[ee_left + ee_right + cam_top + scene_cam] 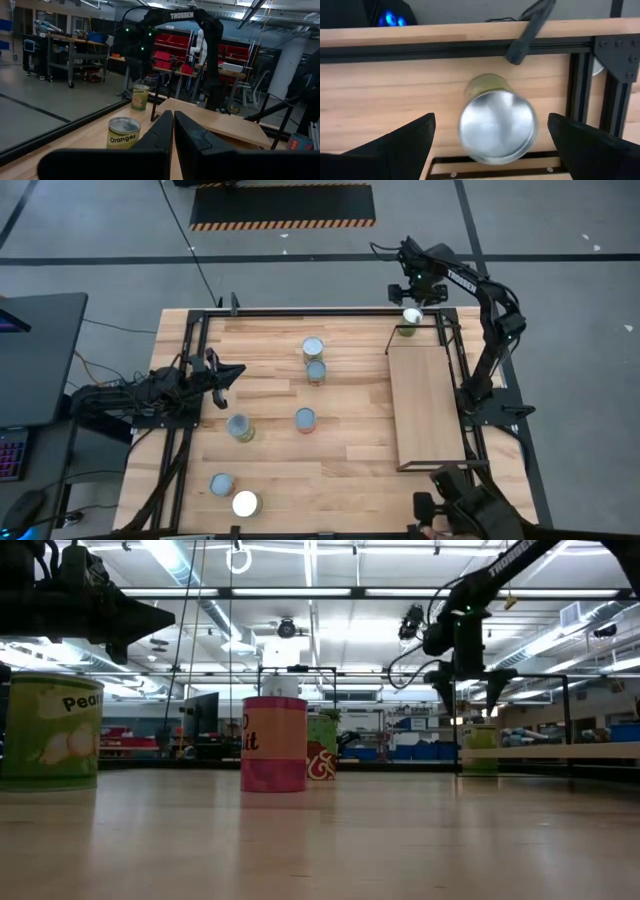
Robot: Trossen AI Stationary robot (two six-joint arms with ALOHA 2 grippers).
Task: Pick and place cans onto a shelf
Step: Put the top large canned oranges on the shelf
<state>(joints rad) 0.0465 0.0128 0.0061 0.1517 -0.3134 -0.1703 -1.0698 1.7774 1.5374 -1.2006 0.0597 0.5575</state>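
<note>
The right gripper (412, 298) hangs above the far end of the shelf (430, 405), fingers spread wide. Directly beneath it stands an olive-labelled can (410, 321), upright, its shiny top (497, 126) centred in the gap between the two fingers (395, 142). The fingers sit well clear of the can on both sides and do not touch it. The low view shows the gripper (468, 680) raised above this can (480, 750), with air between them.

Just beyond the can runs the black frame rail (450, 49) along the table's far edge, and a second black upright (576, 95) stands close on one side. The can rests not on the shelf panel but on the tabletop just off its end. The shelf panel stretching back toward the near edge is bare wood, edged by its thin black frame.

The left gripper (222, 376) waits at the opposite side of the table, its fingers (165, 132) pressed together. In front of it, well apart, stand two cans (315, 360) touching each other; an orange-labelled can (305, 420) and another can (240, 427) lie nearer. Two more cans (232, 493) stand near the front edge. Open tabletop (350, 470) lies between these cans and the shelf.
</note>
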